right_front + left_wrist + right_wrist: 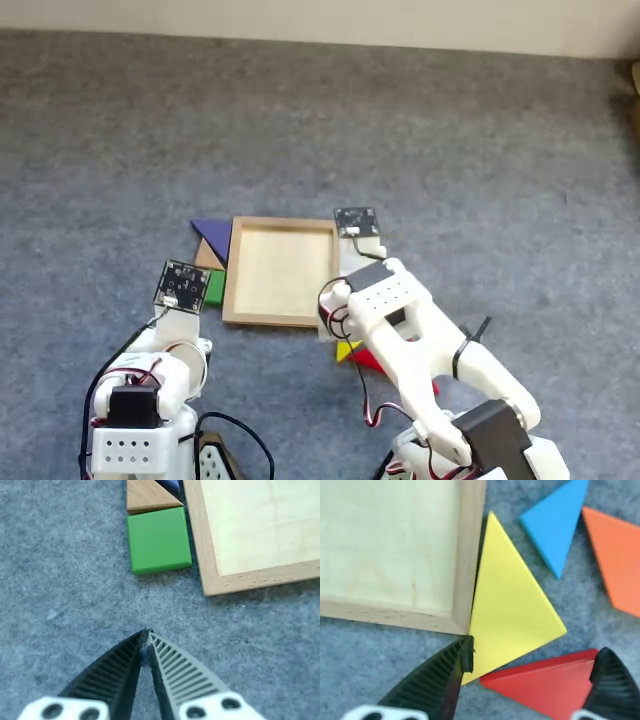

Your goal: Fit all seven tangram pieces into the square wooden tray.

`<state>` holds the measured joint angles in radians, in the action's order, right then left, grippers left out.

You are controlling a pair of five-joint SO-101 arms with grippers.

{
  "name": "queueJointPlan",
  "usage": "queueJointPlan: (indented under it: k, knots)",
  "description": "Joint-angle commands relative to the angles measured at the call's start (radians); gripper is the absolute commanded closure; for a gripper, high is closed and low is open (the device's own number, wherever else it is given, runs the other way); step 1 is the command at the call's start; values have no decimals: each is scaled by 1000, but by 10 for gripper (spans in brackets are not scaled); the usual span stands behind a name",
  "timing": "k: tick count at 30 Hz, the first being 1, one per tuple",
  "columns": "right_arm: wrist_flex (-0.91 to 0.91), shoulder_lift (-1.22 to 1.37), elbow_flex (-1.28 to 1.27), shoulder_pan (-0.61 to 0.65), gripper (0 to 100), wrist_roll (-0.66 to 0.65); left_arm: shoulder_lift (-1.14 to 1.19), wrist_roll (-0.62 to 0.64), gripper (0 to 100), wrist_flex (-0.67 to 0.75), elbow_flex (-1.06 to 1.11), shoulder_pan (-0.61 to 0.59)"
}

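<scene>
Tray (278, 221): one, flat on the grey mat (480, 150).
Pieces: seven, all outside the tray.
Left-arm side of tray: three, namely green square (159, 540), tan triangle (147, 496), dark blue piece (170, 485).
Right-arm side: four, with yellow triangle (510, 605) along the rim, then blue triangle (557, 520), orange piece (615, 555), red triangle (545, 685).
Left gripper (146, 635): jaws together, near the tray's corner.
Right gripper (537, 660): jaws wide apart, beside the tray's corner.

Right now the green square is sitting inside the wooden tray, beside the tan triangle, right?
Not quite. The green square lies on the carpet outside the wooden tray, against its frame, beside the tan triangle. The left wrist view shows this.
</scene>
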<state>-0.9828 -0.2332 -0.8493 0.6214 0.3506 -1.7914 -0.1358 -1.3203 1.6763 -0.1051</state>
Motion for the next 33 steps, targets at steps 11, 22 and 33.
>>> queueJointPlan:
  k: [11,22,33]
  knots:
    - [102,7,28,18,635,3,-31,-9,994,-3,19,7]
    - [108,160,8,-24,635,-97,-31,-9,994,-3,19,7]
    - [104,166,8,-59,635,-203,-31,-9,994,-3,19,7]
